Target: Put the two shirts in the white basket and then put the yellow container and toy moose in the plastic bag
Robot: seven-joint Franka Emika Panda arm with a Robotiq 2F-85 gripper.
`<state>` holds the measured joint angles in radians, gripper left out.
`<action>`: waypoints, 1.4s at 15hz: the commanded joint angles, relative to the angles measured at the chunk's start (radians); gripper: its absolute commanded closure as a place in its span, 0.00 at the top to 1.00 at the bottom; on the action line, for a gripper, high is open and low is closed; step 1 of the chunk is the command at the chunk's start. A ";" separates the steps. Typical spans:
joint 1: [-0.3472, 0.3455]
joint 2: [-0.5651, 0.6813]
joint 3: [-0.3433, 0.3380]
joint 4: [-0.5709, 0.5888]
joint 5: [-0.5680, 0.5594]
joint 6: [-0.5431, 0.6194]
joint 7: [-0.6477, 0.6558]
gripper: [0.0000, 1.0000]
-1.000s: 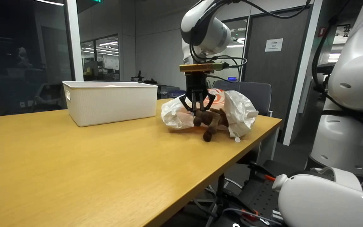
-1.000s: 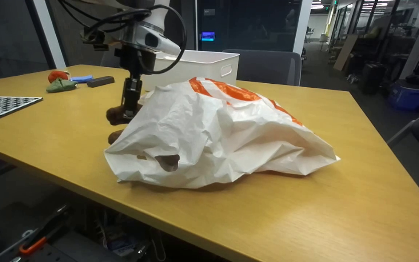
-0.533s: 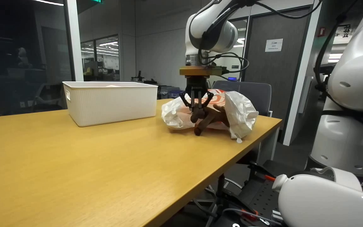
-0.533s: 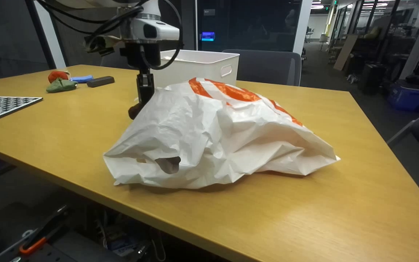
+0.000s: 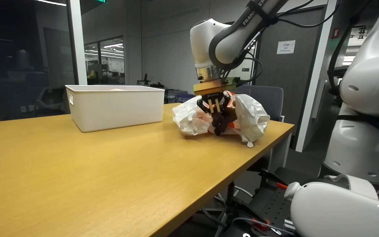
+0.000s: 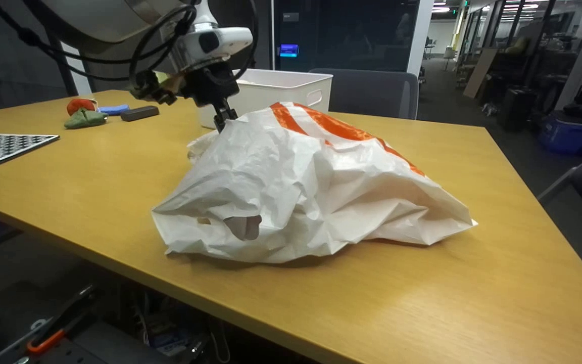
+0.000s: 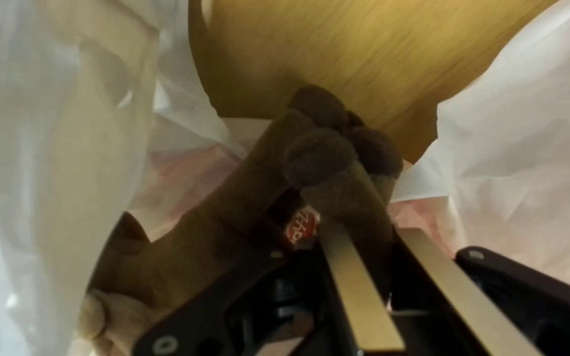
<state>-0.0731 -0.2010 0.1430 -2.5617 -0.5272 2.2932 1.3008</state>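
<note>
Exterior views across table (image 5: pixel 110 164), sharing basket (image 5: pixel 120 108) and bag (image 6: pixel 296 192), wrist close-up facing moose (image 7: pixel 235 205)

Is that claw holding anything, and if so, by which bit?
Yes: the moose, by a leg pinched in the gripper.

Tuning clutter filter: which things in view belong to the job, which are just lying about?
Job:
gripper, closed on the toy moose
plastic bag
white basket; pale item inside, perhaps a shirt
yellow container: can't spot

Lying about:
red-orange item
green item
blue item
dark block
patterned board
</note>
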 commanded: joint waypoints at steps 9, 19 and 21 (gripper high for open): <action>-0.024 0.025 -0.019 0.022 -0.186 0.281 0.276 0.04; 0.035 0.065 -0.024 0.109 -0.544 0.225 0.541 0.04; 0.033 0.088 -0.025 0.127 -0.578 0.166 0.614 0.04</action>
<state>-0.0467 -0.1533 0.1263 -2.4803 -1.0412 2.5191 1.8111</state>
